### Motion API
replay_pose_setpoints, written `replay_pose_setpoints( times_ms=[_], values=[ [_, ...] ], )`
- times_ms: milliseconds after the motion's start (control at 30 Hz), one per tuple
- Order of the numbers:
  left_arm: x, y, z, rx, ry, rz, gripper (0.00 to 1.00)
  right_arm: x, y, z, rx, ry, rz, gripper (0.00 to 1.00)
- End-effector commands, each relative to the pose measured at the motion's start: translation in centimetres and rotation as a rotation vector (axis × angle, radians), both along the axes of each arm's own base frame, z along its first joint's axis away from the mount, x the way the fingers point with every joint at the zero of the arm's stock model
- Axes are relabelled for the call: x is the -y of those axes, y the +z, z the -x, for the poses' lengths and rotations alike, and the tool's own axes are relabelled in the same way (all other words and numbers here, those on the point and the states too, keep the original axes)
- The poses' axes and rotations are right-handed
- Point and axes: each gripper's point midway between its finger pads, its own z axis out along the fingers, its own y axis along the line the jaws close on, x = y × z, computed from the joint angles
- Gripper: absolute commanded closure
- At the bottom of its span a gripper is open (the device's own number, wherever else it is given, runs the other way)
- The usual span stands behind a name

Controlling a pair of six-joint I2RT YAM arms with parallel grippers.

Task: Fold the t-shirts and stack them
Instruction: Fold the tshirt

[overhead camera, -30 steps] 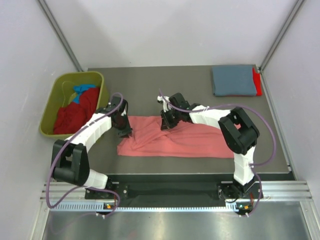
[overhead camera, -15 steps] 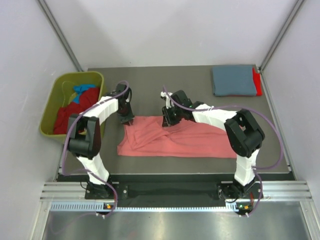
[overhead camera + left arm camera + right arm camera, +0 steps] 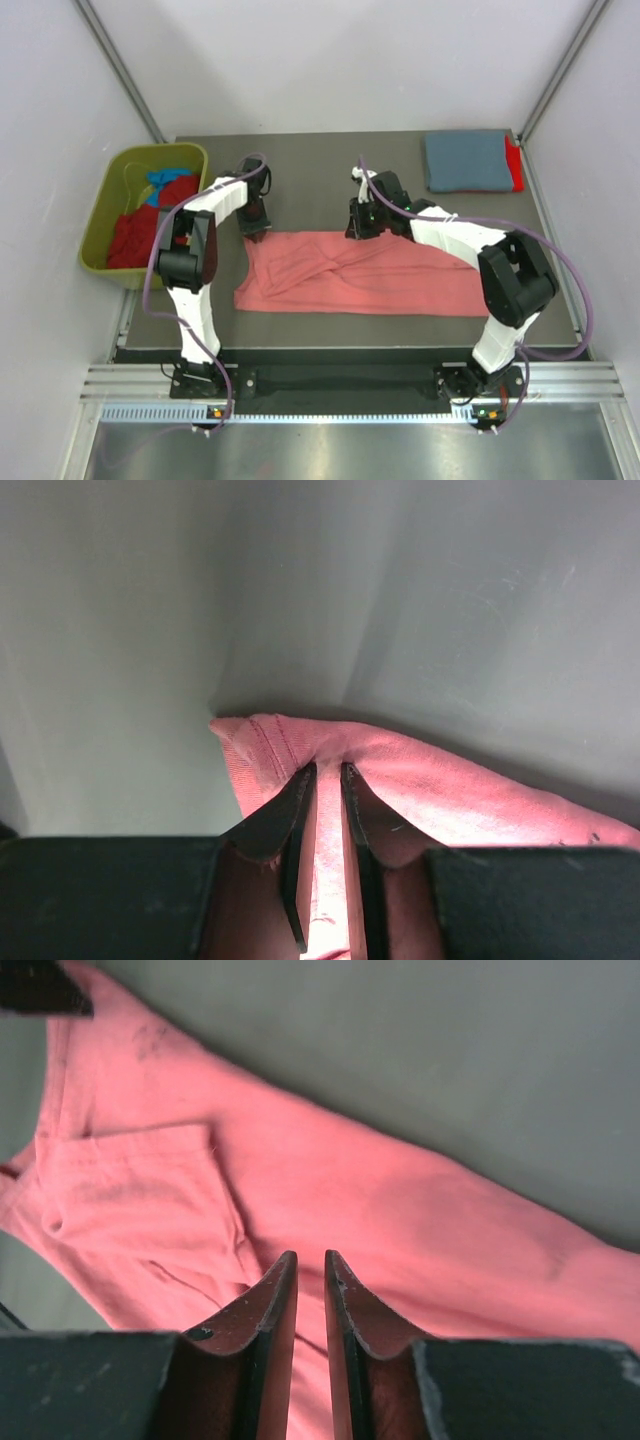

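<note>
The large salmon-pink t-shirt (image 3: 380,282) lies spread across the middle of the table. My left gripper (image 3: 255,224) is slightly open at its far left corner, and the cloth lies beneath the fingertips in the left wrist view (image 3: 323,768). My right gripper (image 3: 362,224) is at the shirt's far edge near the middle. Its jaws stand almost closed above the pink cloth (image 3: 400,1200) in the right wrist view (image 3: 310,1255). A folded grey-blue t-shirt (image 3: 465,160) lies on a red one (image 3: 514,165) at the far right corner.
The olive-green bin (image 3: 165,150) stands at the far left and holds a red t-shirt (image 3: 172,198), a dark red one (image 3: 135,240) and a bright blue one (image 3: 160,179). Grey walls close off the left, far and right sides.
Both grippers moved away from the arm bases, the right one also rightward. The shirt lies as it did before.
</note>
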Motion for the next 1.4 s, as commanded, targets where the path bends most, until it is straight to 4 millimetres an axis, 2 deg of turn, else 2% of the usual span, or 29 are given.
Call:
replay_pose_setpoints(
  times_ms=[0,233,400,500,567,600,667,700,767,800,867,900,933,967,1000,1033,1067,1100,1133,1167,1200,1300,1367],
  values=[
    [-2.0,-1.7,-2.1,0.027,0.030,-0.096,0.79,1.2,3.5,-1.7,0.094,-0.081,-0.053,0.82],
    [-1.6,-3.1,-4.8,0.028,0.024,-0.100,0.80,4.1,4.8,-3.5,0.137,-0.203,-0.080,0.82],
    [-1.5,-3.5,-6.4,0.030,0.014,-0.101,0.80,4.6,5.2,-4.3,0.147,-0.191,-0.067,0.81],
    [-0.7,-1.9,-7.9,0.049,-0.005,-0.065,0.79,5.0,4.5,-4.3,0.136,-0.191,-0.036,0.81],
    [0.1,0.7,-9.0,0.101,-0.029,-0.029,0.79,5.1,4.5,-4.2,0.136,-0.193,-0.038,0.81],
    [0.3,2.6,-9.4,0.137,-0.035,-0.016,0.79,5.1,4.4,-4.1,0.133,-0.190,-0.042,0.81],
    [0.5,4.6,-9.2,0.162,-0.048,-0.001,0.78,4.8,4.3,-3.8,0.131,-0.169,-0.054,0.79],
    [0.6,6.4,-8.9,0.189,-0.050,0.012,0.78,4.2,4.5,-3.6,0.133,-0.135,-0.079,0.79],
    [1.1,8.0,-8.2,0.205,-0.072,0.051,0.78,3.4,4.5,-3.5,0.137,-0.093,-0.093,0.77],
    [1.3,9.5,-7.6,0.227,-0.081,0.067,0.78,2.7,5.0,-3.6,0.146,-0.066,-0.108,0.76],
    [1.9,11.0,-6.7,0.243,-0.111,0.107,0.78,1.8,4.6,-3.8,0.140,-0.015,-0.098,0.73],
    [1.7,12.3,-5.8,0.265,-0.111,0.106,0.77,0.5,6.0,-4.3,0.169,0.030,-0.123,0.72],
    [1.5,12.8,-5.4,0.276,-0.107,0.105,0.77,-0.2,5.0,-4.4,0.144,0.055,-0.111,0.71],
    [1.0,13.2,-5.1,0.292,-0.098,0.085,0.76,-0.9,5.0,-4.7,0.150,0.090,-0.104,0.68],
    [0.5,13.5,-3.9,0.296,-0.089,0.071,0.76,-2.5,6.7,-5.4,0.180,0.133,-0.126,0.67],
    [0.0,13.5,-3.4,0.301,-0.071,0.053,0.74,-3.3,4.8,-5.6,0.139,0.156,-0.102,0.66],
    [-0.4,13.4,-3.0,0.303,-0.064,0.046,0.70,-4.5,6.1,-6.5,0.179,0.187,-0.106,0.65],
    [-0.5,12.7,-2.5,0.312,-0.071,0.054,0.68,-5.7,5.9,-6.3,0.184,0.219,-0.099,0.64],
    [-0.9,12.3,-2.5,0.314,-0.070,0.071,0.66,-6.5,4.6,-6.5,0.168,0.237,-0.082,0.63],
    [-0.8,12.0,-2.6,0.316,-0.083,0.086,0.66,-6.9,4.4,-6.4,0.161,0.249,-0.070,0.63],
    [-0.4,11.3,-2.7,0.302,-0.104,0.119,0.64,-7.8,5.2,-6.5,0.177,0.255,-0.079,0.63],
    [-0.6,10.5,-3.5,0.260,-0.147,0.109,0.62,-8.9,5.6,-5.8,0.181,0.265,-0.112,0.63],
    [-0.6,9.9,-3.9,0.246,-0.171,0.097,0.62,-8.9,6.6,-5.4,0.200,0.260,-0.129,0.63]
  ],
)
